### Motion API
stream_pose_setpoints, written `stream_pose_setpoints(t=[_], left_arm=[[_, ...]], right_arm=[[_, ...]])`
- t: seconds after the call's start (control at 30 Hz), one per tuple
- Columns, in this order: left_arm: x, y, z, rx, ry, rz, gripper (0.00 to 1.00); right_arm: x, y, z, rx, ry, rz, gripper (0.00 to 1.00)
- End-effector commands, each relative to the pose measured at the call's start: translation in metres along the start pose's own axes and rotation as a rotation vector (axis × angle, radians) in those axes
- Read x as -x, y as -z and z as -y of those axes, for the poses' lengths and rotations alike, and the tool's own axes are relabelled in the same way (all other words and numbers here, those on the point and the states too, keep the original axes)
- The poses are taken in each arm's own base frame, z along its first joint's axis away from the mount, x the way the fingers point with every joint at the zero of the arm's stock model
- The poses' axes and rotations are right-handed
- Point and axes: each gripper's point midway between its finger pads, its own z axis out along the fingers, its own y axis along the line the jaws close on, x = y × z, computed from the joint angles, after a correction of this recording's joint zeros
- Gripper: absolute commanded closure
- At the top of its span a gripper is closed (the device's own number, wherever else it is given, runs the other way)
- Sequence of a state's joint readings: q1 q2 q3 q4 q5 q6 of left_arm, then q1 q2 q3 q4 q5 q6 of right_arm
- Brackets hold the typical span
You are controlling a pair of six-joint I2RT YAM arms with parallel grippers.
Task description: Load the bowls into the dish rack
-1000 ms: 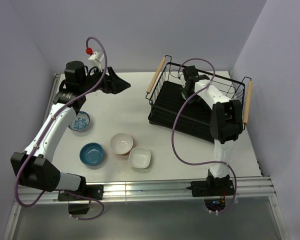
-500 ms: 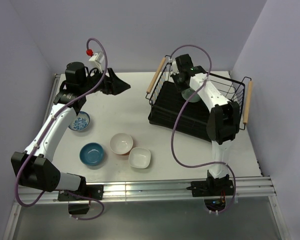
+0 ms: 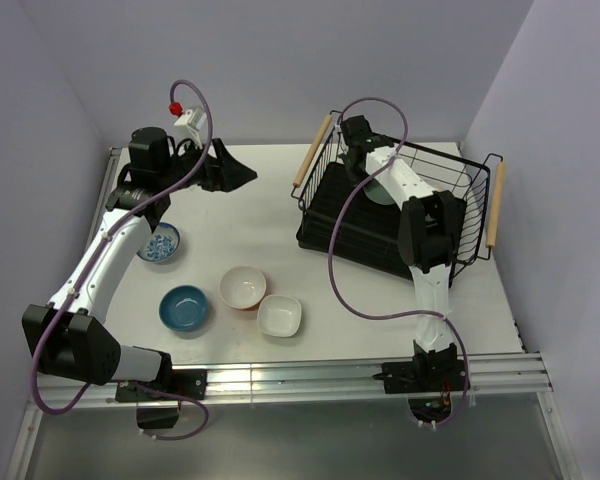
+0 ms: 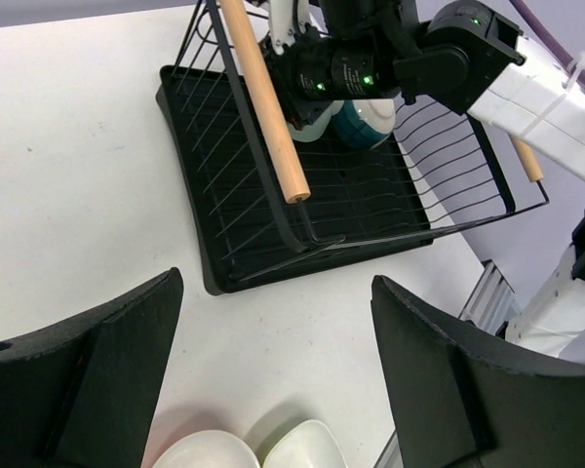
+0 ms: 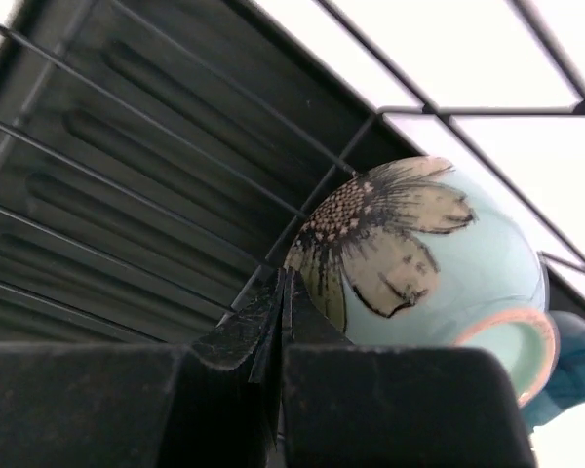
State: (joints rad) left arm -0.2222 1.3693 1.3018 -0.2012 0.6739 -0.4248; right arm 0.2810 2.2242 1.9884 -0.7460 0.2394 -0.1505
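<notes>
The black wire dish rack (image 3: 450, 215) stands at the right. Inside its far left corner a mint green bowl (image 3: 383, 186) with a dark flower on it (image 5: 424, 258) lies tipped on its side against the wires. My right gripper (image 3: 366, 177) is shut, and its closed fingertips (image 5: 285, 285) sit at the bowl's left edge with nothing seen between them. On the table lie a patterned bowl (image 3: 160, 244), a blue bowl (image 3: 184, 307), an orange-sided white bowl (image 3: 243, 287) and a squarish white bowl (image 3: 280, 316). My left gripper (image 3: 242, 172) hovers open and empty (image 4: 276, 283).
Light wooden handles (image 3: 313, 150) (image 3: 496, 203) cap the rack's two ends. A darker blue shape (image 5: 575, 375) shows behind the mint bowl. The side walls stand close on the left and right. Two white bowls (image 4: 200, 450) (image 4: 312, 444) lie below my left fingers.
My right arm has swung its shut gripper toward the rack's far left corner, and the mint bowl now shows beside it. The left arm has barely moved.
</notes>
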Motion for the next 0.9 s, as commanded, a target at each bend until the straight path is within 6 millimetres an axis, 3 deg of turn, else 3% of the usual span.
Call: stream_pose_setpoints(t=[0.0, 0.13, 0.3, 0.5, 0.6, 0.87], left_arm=[[0.013, 0.011, 0.004, 0.006, -0.054, 0.049, 0.16], [0.008, 0.01, -0.002, 0.022, -0.047, 0.034, 0.16], [0.007, 0.013, -0.011, 0.043, -0.051, 0.031, 0.16], [0.005, 0.015, -0.016, 0.059, -0.043, 0.034, 0.16], [0.003, 0.016, -0.018, 0.058, -0.04, 0.029, 0.16], [0.003, 0.016, -0.018, 0.056, -0.044, 0.033, 0.16]], right_arm=[[0.003, 0.009, 0.022, -0.086, -0.013, 0.02, 1.0], [-0.018, 0.009, 0.033, -0.115, 0.009, -0.017, 1.0], [-0.024, 0.016, 0.054, -0.138, -0.005, -0.017, 1.0], [-0.03, 0.018, 0.058, -0.134, -0.005, -0.032, 1.0], [-0.025, 0.023, 0.05, -0.083, -0.018, -0.011, 1.0], [0.017, 0.044, 0.039, -0.012, -0.056, 0.131, 0.99]])
